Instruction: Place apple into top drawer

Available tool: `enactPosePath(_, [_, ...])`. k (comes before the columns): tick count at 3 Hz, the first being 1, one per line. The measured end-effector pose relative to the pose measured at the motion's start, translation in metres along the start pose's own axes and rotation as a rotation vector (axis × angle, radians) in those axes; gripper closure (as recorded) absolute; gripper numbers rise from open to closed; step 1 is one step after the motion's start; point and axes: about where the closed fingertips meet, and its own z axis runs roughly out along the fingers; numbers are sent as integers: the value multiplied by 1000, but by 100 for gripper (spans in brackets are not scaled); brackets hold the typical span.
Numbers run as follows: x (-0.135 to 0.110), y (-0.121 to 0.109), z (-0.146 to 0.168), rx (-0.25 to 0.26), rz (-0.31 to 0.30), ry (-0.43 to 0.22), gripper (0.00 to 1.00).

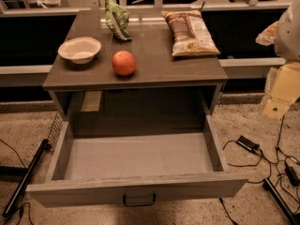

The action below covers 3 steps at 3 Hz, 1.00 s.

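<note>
The apple (123, 63) is round and red-orange and sits on the cabinet top (154, 69), near its front edge and left of centre. The top drawer (136, 156) is pulled fully open below it; its grey inside is bare and a dark handle (138, 200) sits at the centre of its front panel. My gripper (281, 90) hangs at the right edge of the view, off to the right of the cabinet, well away from the apple and holding nothing that I can see.
A white bowl (79, 49) stands left of the apple. A green snack bag (116, 19) and a brown chip bag (189, 33) lie at the back of the top. Cables (262, 156) and a small black box lie on the floor at right, a dark bar (26, 179) at left.
</note>
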Motion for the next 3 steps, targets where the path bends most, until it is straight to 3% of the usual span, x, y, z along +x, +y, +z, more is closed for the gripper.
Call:
enactPosePath(1, [0,0,0,0,0,0,0])
enactPosePath(2, [-49,-28,23,-6,-49,-85,0])
enactPosePath(3, [-114,-61,51,-28,-147,-142,0])
